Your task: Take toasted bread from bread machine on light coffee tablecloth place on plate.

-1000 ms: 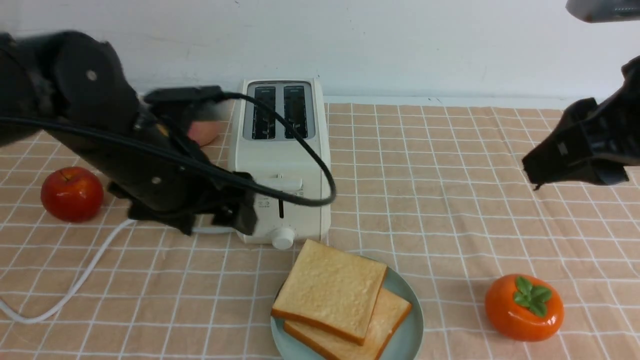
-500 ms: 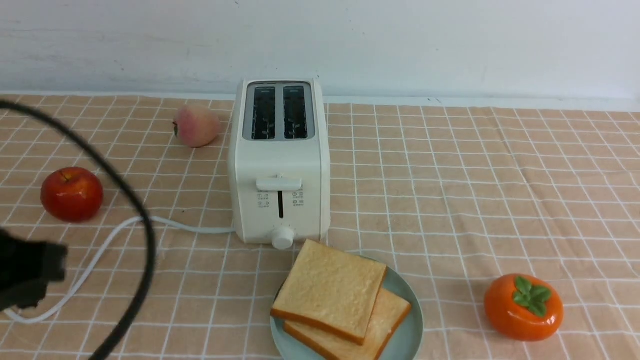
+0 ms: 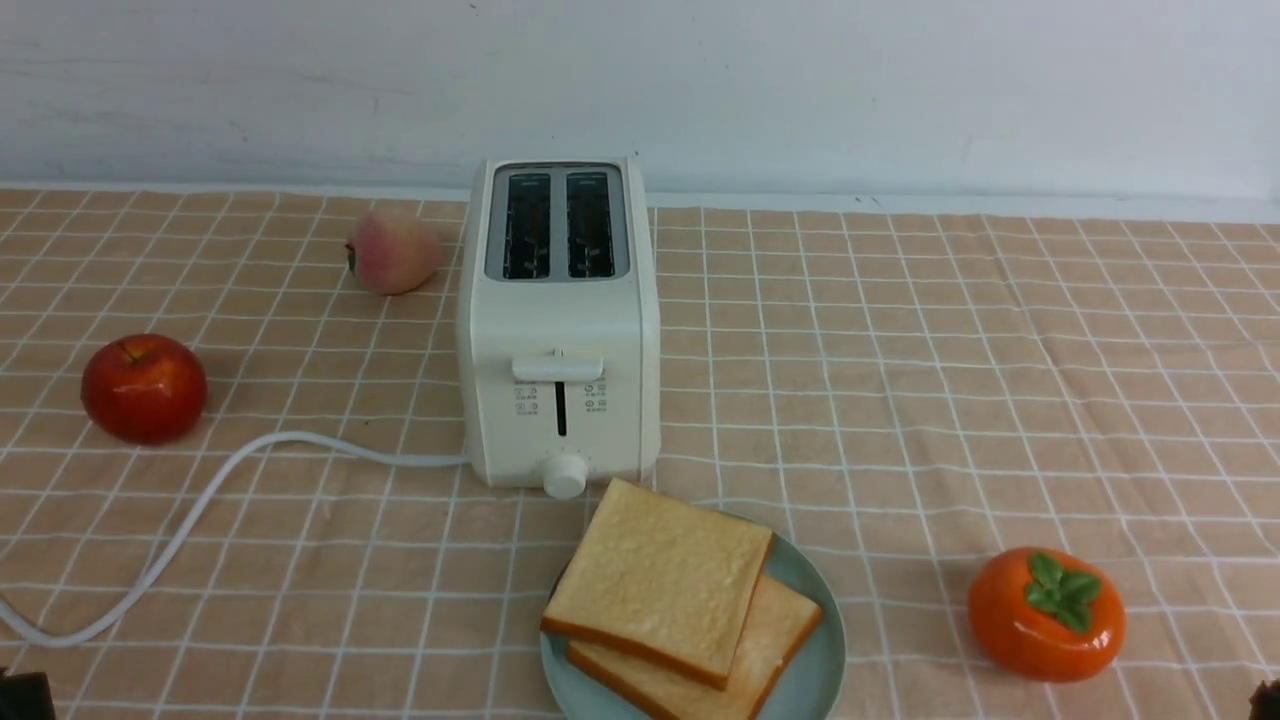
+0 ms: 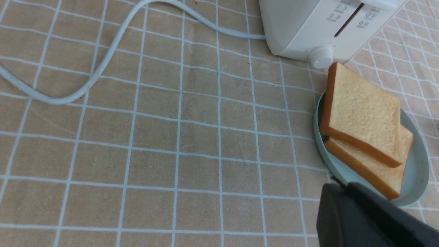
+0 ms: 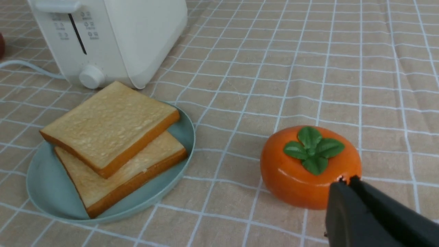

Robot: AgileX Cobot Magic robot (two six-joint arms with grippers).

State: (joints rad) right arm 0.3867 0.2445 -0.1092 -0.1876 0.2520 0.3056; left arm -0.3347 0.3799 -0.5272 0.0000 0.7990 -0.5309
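Front view: we've pulled both arms clear. Left claw and right claw closed, empty; toast on plate ahead of them; task apparently done.

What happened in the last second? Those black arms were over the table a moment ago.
Both arms pulled back toward the robot's own side, out of the front view; the left gripper and right gripper are now shut and empty. The two bread slices on the plate, the toaster and the fruit stayed put.
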